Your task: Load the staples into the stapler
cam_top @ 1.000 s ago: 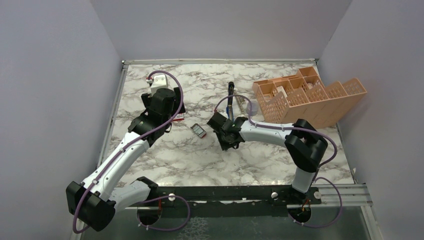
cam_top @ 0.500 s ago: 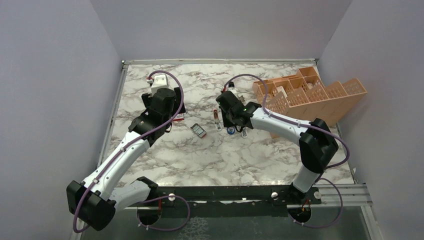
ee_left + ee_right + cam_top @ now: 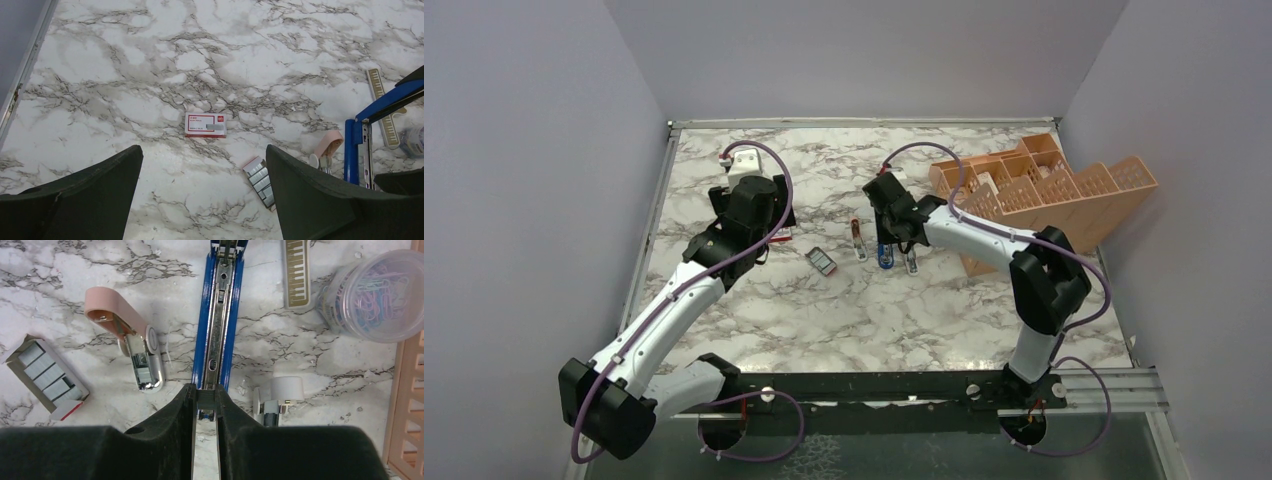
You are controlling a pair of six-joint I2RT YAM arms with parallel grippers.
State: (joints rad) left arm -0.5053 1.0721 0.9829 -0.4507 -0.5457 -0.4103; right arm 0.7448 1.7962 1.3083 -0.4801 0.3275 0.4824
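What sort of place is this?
Probably a robot test booth dressed as a desk: plain walls around a marble-look table, with a stapler, a tub of paper clips and a peach organiser.

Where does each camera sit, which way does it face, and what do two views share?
Top external: high behind the bases, looking down across the marble table; the left arm and right arm show whole.
Left wrist: on the left arm, facing down at the flat red-and-white box; the open left gripper frames it.
Right wrist: facing down along the slim blue stapler; the right gripper is shut on a small dark grey piece over its near end.
Shared: both wrist views show the stapler and the small tray of silvery-grey staples.
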